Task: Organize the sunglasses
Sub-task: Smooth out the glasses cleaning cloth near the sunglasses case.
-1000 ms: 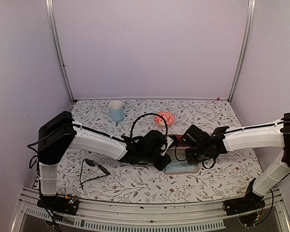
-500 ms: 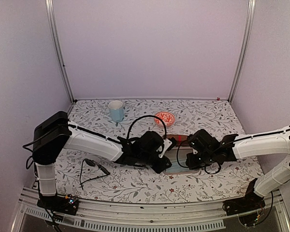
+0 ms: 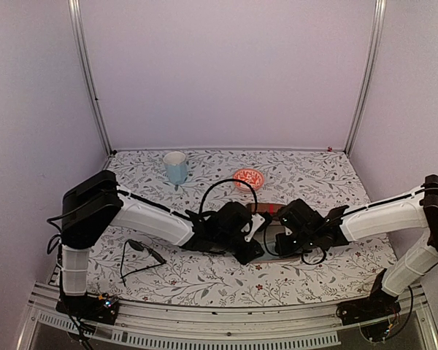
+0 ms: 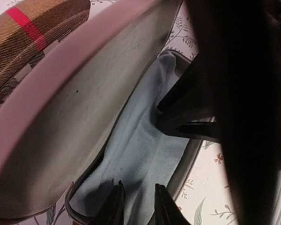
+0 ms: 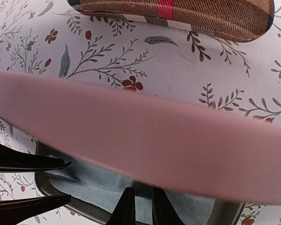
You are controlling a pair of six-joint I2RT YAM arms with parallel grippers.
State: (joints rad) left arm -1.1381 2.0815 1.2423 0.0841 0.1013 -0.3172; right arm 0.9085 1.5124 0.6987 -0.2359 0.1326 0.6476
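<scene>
a table covered with a white cloth printed with leaves and small red flowers is enclosed by pale lilac walls, with metal posts at the back corners. near the back edge a pale blue cup is stood upright, and to its right, apart from it, a small orange-red dish is set. a brown striped oblong case with a red band is laid closed on the cloth. near it a pink case is seen open with its lid raised. the inside of the lid is grey, and the tray is lined with light blue cloth.
</scene>
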